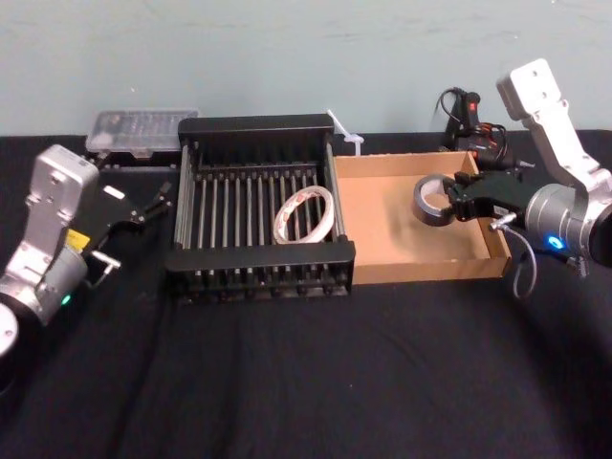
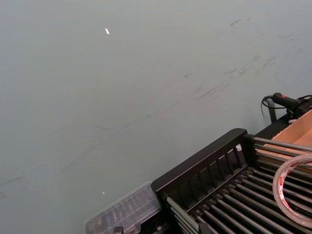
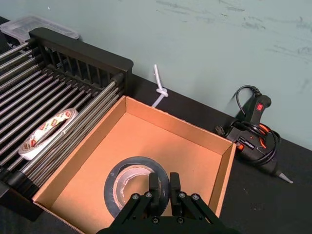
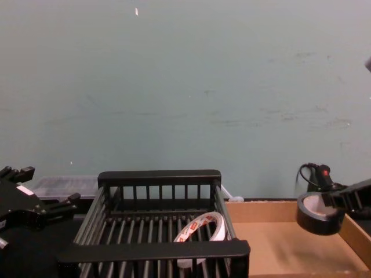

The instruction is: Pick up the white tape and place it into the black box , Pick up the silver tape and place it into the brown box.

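We record the right gripper clamped on the wall of the silver tape, hanging it over the 3 o'clock end of the brown box, apparently ready for release, while the white tape lies in the black box and the left gripper sits parked at its 9 o'clock.

White tape in black box, left of brown box.

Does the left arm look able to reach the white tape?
Probably yes. The white tape rests in the open-topped black box with nothing above it; the left gripper sits outside its left wall and must clear the rim. The right gripper holds the silver tape over the brown box, out of the way.
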### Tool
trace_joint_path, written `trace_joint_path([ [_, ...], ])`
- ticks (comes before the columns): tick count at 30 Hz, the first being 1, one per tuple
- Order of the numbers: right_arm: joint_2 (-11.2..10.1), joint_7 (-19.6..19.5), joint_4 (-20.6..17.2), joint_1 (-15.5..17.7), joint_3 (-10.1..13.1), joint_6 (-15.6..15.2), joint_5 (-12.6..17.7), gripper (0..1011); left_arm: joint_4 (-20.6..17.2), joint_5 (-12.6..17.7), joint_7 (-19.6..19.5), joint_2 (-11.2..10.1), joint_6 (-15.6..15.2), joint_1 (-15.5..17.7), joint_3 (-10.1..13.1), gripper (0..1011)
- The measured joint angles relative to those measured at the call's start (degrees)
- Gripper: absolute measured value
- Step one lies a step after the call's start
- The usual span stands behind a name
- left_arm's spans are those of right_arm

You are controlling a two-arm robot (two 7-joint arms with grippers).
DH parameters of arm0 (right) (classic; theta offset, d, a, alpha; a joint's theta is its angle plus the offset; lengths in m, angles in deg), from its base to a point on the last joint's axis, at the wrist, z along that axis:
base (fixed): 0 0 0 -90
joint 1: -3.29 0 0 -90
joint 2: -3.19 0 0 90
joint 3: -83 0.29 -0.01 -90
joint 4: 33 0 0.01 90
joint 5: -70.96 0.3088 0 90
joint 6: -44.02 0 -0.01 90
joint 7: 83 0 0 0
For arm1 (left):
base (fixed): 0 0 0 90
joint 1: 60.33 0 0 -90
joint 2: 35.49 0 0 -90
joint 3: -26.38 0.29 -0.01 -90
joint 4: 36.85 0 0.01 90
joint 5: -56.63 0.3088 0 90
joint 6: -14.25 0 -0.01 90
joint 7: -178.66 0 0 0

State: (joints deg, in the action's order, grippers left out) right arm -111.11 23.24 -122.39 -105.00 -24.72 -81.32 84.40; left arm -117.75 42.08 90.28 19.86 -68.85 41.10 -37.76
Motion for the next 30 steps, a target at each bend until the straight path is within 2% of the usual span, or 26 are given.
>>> trace_joint_path([
  [8,-0.1,0.1,-0.2,0.1,-0.1,0.1,0.0,137,0.0,0.0,0.0,0.0,0.0,0.0,0.0,1001],
  [11,-0.2,0.1,-0.2,0.1,-0.2,0.1,0.0,202,0.0,0.0,0.0,0.0,0.0,0.0,0.0,1001],
  [12,-0.2,0.1,-0.3,0.1,-0.2,0.1,0.0,265,0.0,0.0,0.0,0.0,0.0,0.0,0.0,1001],
  [14,-0.2,0.1,-0.3,0.1,-0.2,0.1,0.0,306,0.0,0.0,0.0,0.0,0.0,0.0,0.0,1001],
  [15,-0.2,0.2,-0.3,0.1,-0.2,0.1,0.0,365,0.0,0.0,0.0,0.0,0.0,0.0,0.0,1001],
  [18,-0.2,0.2,-0.3,0.1,-0.2,0.1,0.0,424,0.0,0.0,0.0,0.0,0.0,0.0,0.0,1001],
  [27,-0.3,0.2,-0.3,0.2,-0.2,0.2,0.1,739,0.0,0.0,0.0,0.0,0.0,0.0,0.0,1001],
  [29,-0.3,0.2,-0.4,0.2,-0.3,0.2,0.1,763,0.0,0.0,0.0,0.0,0.0,0.0,0.0,1002],
  [30,-0.3,0.2,-0.4,0.2,-0.3,0.2,0.1,820,0.0,0.0,0.0,0.0,0.0,0.0,0.0,1001],
])
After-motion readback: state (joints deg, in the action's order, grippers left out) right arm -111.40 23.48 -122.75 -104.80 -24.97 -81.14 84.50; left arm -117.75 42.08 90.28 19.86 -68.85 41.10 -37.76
